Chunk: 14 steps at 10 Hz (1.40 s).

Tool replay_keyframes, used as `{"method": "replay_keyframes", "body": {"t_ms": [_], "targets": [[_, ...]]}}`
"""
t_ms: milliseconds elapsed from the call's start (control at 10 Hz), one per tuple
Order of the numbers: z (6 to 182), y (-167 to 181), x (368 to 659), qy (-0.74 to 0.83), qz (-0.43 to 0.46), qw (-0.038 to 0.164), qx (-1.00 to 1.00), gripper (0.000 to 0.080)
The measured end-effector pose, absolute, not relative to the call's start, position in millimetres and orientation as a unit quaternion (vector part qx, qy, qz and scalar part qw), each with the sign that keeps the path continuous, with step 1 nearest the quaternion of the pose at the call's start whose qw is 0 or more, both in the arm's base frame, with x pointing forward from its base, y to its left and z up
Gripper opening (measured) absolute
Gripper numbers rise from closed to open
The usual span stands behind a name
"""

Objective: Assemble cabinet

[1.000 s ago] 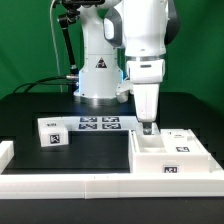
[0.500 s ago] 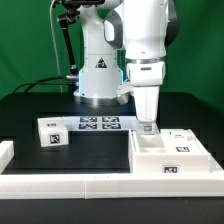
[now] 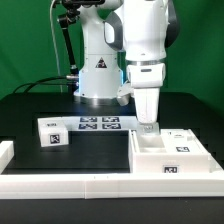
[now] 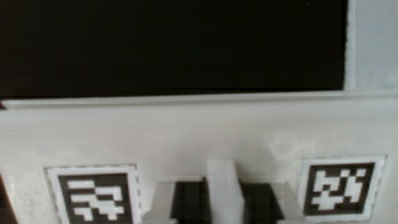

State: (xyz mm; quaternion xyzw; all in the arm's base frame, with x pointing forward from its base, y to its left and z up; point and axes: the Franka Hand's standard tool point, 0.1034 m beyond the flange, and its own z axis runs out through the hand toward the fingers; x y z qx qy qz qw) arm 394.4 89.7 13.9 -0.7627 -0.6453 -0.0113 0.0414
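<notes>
The cabinet (image 3: 172, 155) lies on the black worktop (image 3: 30, 108), at the exterior view's right. The pincer (image 3: 148, 127) sits at its back edge, astride a thin wall (image 4: 221, 190), squeezing it. The cabinet looks hard, light and slippery, so grab it there.

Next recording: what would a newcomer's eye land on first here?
The big white arm fills the middle, its hand down at the far edge of the white cabinet on the exterior view's right. A small tagged white block sits apart on the exterior view's left, beside the marker board.
</notes>
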Motion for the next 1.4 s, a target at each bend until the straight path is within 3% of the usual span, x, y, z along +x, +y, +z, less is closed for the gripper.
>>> {"method": "replay_keyframes", "body": {"t_ms": [300,700,1200,1400], "targets": [[13.9,89,393,-0.645,-0.009,0.042,-0.763,0.0068],[42.7,78,400,-0.648,0.008,0.026,-0.761,0.0069],[61.4,72,435,-0.644,0.008,0.016,-0.765,0.0069],[61.5,72,436,-0.644,0.007,0.016,-0.765,0.0069]]}}
